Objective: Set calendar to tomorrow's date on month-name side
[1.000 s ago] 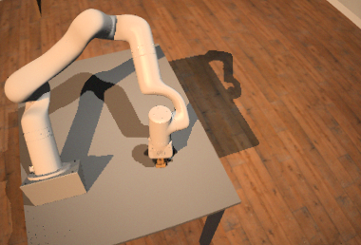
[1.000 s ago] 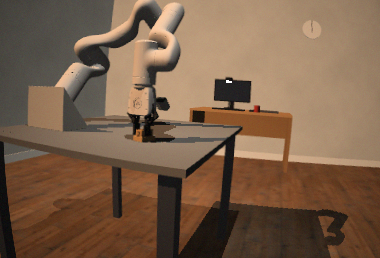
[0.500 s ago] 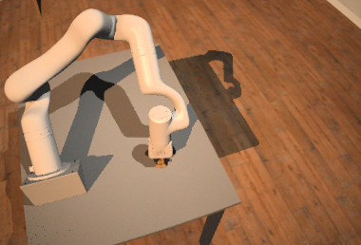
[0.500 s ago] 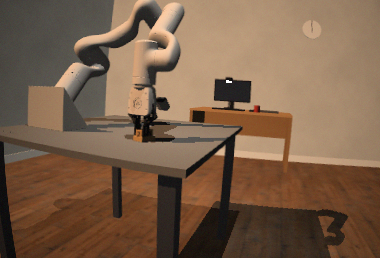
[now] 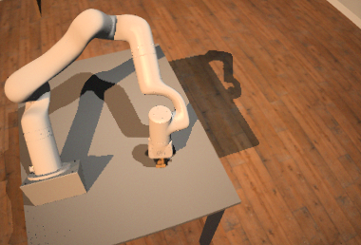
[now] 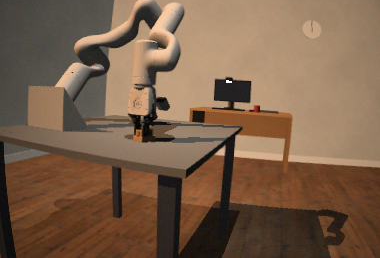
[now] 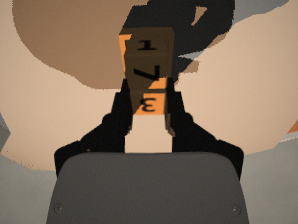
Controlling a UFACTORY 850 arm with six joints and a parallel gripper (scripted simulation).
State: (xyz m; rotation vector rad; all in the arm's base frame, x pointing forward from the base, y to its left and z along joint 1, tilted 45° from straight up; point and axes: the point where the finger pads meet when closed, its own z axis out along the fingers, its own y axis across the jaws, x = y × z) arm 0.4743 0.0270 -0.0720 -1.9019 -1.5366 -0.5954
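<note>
The calendar (image 7: 147, 70) is a small orange tray holding digit cubes, and it stands on the grey table. In the wrist view I look straight down on it. The near cube (image 7: 149, 102) shows a 3 on its top face, and the cube beyond it (image 7: 148, 72) shows a 7. The far part lies in shadow with a dark 1 on it. My gripper (image 7: 148, 89) is lowered over the calendar, and its two dark fingers are shut on the sides of the near cube. In the top and exterior views the calendar (image 5: 161, 163) (image 6: 140, 135) is mostly hidden under the gripper (image 5: 161, 159) (image 6: 141, 126).
The arm's base box (image 5: 52, 189) (image 6: 50, 108) stands at the table's left side. The table's right edge (image 5: 209, 130) is near the calendar. A wooden desk with a monitor (image 6: 232, 92) stands far back by the wall.
</note>
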